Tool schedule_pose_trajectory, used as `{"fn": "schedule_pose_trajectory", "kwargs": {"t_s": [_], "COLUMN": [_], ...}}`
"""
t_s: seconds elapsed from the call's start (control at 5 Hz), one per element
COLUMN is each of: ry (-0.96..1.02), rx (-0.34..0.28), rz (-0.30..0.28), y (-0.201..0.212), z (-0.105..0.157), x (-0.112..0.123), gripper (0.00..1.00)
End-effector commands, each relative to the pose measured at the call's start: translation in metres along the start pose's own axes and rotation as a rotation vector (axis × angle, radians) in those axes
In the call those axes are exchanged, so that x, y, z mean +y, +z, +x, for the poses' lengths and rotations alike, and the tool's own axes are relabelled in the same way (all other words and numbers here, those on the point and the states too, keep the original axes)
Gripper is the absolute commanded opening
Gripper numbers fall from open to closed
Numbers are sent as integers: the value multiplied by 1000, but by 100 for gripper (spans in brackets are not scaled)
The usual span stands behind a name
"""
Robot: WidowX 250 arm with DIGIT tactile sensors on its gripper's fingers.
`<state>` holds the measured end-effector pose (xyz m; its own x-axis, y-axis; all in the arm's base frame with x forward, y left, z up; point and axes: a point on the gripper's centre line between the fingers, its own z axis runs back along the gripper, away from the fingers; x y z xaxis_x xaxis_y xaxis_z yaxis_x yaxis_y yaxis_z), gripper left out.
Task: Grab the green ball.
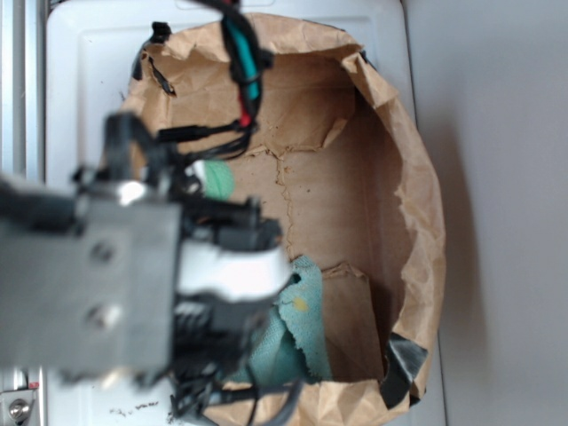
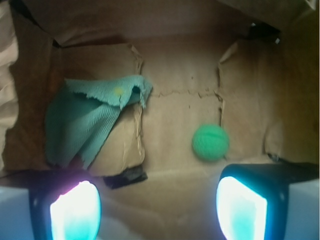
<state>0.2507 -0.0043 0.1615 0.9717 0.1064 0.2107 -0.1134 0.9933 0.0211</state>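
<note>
The green ball (image 2: 211, 142) lies on the floor of the brown paper bag (image 2: 180, 107), right of centre in the wrist view. From the exterior view only part of the green ball (image 1: 216, 180) shows, behind the arm. My gripper (image 2: 157, 210) hangs open above the bag's near wall, its two glowing pads (image 2: 75, 210) wide apart with nothing between them. The ball sits just beyond the right pad, apart from it. In the exterior view the gripper's fingers are hidden behind the arm's body.
A teal terry cloth (image 2: 87, 120) with a yellow spot lies crumpled at the bag's left in the wrist view. The bag's torn walls (image 1: 417, 204) rise all round, with black tape (image 1: 404, 359) at a corner. The bag stands on a white surface (image 1: 89, 71).
</note>
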Motion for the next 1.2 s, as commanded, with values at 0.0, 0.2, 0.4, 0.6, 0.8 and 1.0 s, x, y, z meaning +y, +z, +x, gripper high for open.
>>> {"fn": "schedule_pose_trajectory", "kwargs": {"t_s": [0.0, 0.2, 0.4, 0.6, 0.8, 1.0], "ry": [42, 48, 69, 98, 123, 128], "rx": [-13, -29, -35, -24, -24, -24], "rz": [10, 16, 32, 44, 57, 74], "y": [-15, -23, -36, -42, -40, -40], "z": [10, 4, 10, 14, 5, 5], "x": [27, 32, 40, 47, 50, 48], "gripper": [100, 100, 100, 100, 100, 100]}}
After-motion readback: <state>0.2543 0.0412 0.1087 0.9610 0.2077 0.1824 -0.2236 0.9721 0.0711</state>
